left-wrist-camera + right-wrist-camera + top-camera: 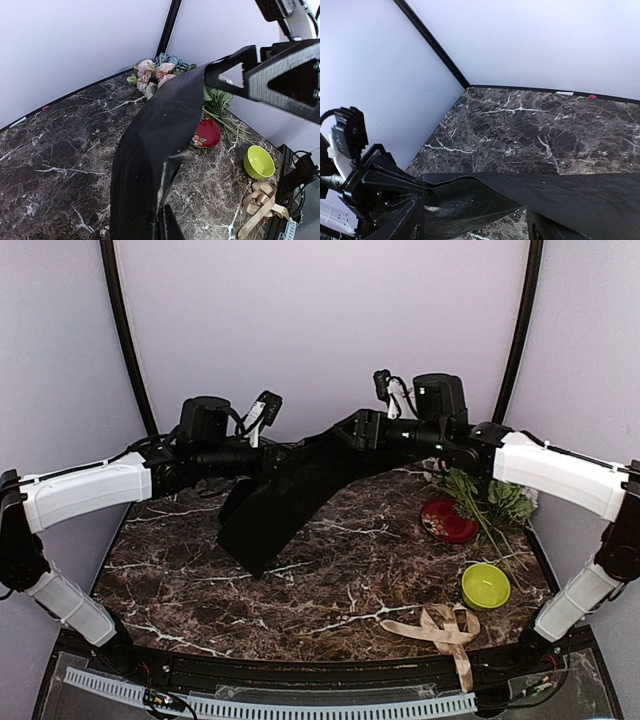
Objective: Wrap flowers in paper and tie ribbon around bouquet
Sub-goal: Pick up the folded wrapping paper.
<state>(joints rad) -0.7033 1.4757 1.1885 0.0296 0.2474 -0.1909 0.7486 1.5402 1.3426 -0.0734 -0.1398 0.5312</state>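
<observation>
Slanting down leftward, paper point(285, 495) (seemingly folded).

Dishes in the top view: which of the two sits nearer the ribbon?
The lime-green bowl, just behind the beige ribbon near the front edge. The red dish lies farther back, beside the flowers.

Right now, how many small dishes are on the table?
2. The red dish lies by the flowers on the right. The green bowl stands nearer, just beyond the ribbon. The raised paper may hide more.
</observation>
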